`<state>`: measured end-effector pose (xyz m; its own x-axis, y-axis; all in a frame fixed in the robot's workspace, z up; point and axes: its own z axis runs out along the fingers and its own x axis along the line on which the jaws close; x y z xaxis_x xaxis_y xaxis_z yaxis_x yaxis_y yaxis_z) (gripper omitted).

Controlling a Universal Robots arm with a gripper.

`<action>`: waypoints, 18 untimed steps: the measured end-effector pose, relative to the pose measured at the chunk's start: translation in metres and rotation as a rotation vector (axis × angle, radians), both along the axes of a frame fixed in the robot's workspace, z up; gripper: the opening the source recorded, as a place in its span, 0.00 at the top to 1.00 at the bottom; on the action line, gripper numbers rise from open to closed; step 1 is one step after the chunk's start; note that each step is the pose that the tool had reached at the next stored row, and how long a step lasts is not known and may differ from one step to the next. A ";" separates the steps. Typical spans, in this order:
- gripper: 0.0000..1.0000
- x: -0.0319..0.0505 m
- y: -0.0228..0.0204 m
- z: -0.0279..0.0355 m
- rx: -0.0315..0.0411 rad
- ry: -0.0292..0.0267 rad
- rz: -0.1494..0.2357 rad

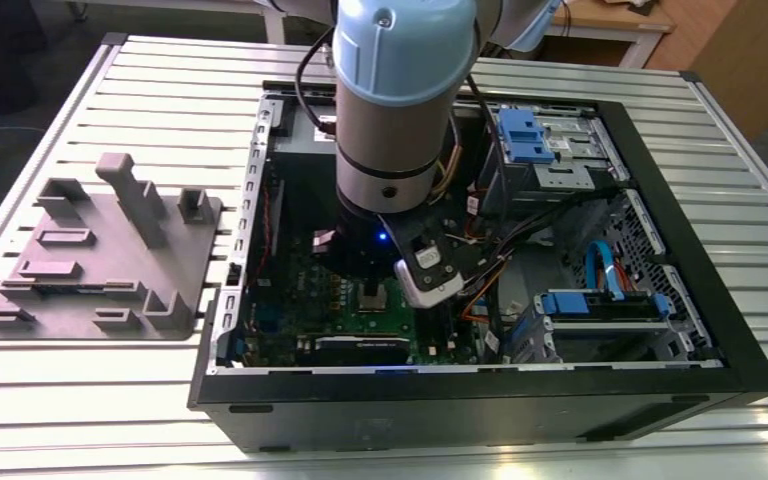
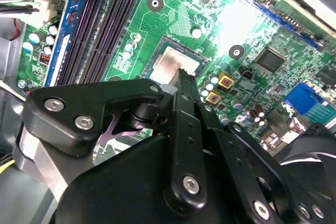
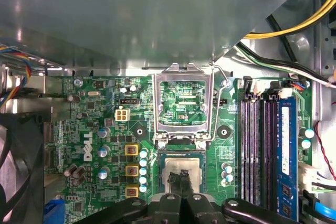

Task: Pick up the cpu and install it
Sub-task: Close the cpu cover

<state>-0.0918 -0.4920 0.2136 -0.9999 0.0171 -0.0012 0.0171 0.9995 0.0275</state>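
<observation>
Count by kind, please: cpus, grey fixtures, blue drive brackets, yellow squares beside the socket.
cpu: 1
grey fixture: 1
blue drive brackets: 2
yellow squares: 3
Total: 7

Lab workshop: slatted aluminium bench, opened computer case, robot arm.

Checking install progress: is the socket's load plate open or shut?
Open. In the first wrist view the load plate is swung back clear of the cpu, which lies uncovered beside it.

Silvery metal cpu, matt black gripper
</observation>
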 end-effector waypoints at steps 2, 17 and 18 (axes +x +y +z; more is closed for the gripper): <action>0.90 0.0005 0.0000 -0.0001 -0.0001 0.0000 -0.012; 0.90 0.0062 0.0000 -0.0003 -0.0001 0.0001 -0.068; 0.90 0.0062 0.0000 0.0001 -0.0002 0.0002 -0.068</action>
